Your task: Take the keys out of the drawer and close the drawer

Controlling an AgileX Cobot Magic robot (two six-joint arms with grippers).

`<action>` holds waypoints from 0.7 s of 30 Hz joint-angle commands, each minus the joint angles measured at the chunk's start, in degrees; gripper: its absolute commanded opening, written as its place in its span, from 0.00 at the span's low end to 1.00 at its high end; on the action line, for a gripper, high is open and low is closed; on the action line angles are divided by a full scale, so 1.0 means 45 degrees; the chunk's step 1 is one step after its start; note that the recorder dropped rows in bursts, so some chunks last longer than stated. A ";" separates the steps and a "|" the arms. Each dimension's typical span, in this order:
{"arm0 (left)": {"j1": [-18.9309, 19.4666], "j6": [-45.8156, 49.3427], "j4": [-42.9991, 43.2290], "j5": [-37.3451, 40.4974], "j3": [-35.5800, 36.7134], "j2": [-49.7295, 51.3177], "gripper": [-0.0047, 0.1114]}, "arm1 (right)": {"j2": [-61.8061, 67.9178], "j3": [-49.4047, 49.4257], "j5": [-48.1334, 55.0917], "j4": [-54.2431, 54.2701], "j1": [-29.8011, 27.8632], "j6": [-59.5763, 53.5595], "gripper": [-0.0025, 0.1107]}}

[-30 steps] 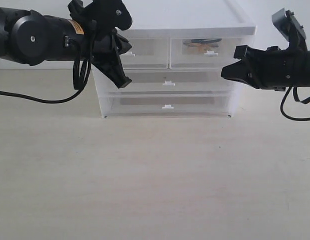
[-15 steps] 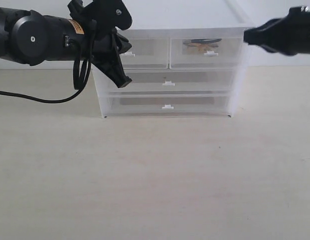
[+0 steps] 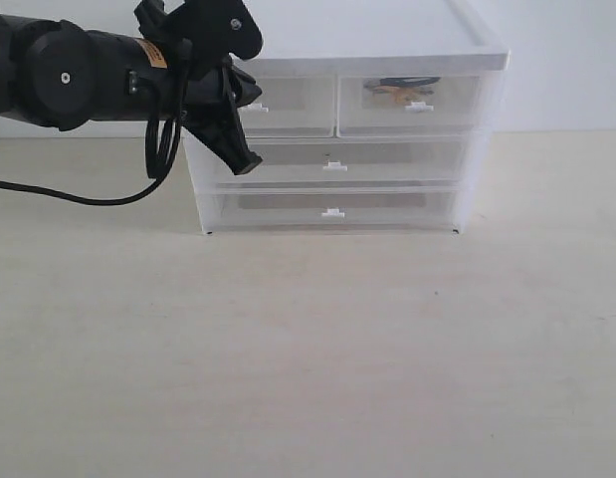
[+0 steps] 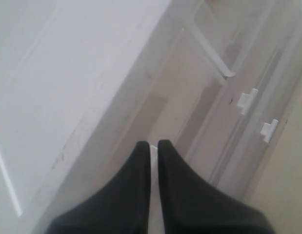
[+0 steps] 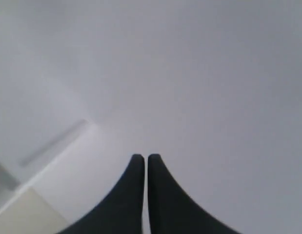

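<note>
The keys (image 3: pixel 395 90) show dimly as a gold and dark bunch through the translucent front of the drawer (image 3: pixel 447 108). It is the right-hand one of the unit's top pair, and it sits pushed in with its white tab handle (image 3: pixel 419 106) facing front. My left gripper (image 3: pixel 250 162) (image 4: pixel 153 144) is shut, and only a thin pale sliver shows between its black fingers. It hangs at the unit's left front corner, in front of the left-hand top drawer (image 3: pixel 283 105). My right gripper (image 5: pixel 145 157) is shut with nothing in it, faces a blank white surface, and is out of the exterior view.
The white drawer unit (image 3: pixel 387 40) stands at the back of a pale wooden table (image 3: pixel 317 339), with two full-width drawers (image 3: pixel 387 157) below the top pair. Their tab handles (image 4: pixel 248 100) show in the left wrist view. A black cable (image 3: pixel 79 197) trails from the left arm.
The right arm has risen and swung away to the right, leaving the exterior view. The left arm has stayed where it was. The drawers have not moved.
</note>
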 commanded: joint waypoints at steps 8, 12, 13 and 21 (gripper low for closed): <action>-0.0067 -0.0008 0.0025 -0.0258 -0.0066 0.0004 0.08 | -0.2954 0.1246 -1.2682 0.4494 -0.0005 -0.1174 0.02; -0.0067 -0.0008 0.0025 -0.0284 -0.0066 0.0004 0.08 | -0.3769 0.1371 -1.2287 0.5812 0.0018 -0.1103 0.02; -0.0067 -0.0008 0.0025 -0.0284 -0.0066 0.0004 0.08 | -0.3971 0.1514 -1.1166 0.5812 0.0058 -0.1080 0.02; -0.0067 -0.0103 -0.0177 -0.0237 -0.0066 0.0004 0.08 | -0.4533 0.2892 -0.5434 0.5812 0.1092 0.9574 0.02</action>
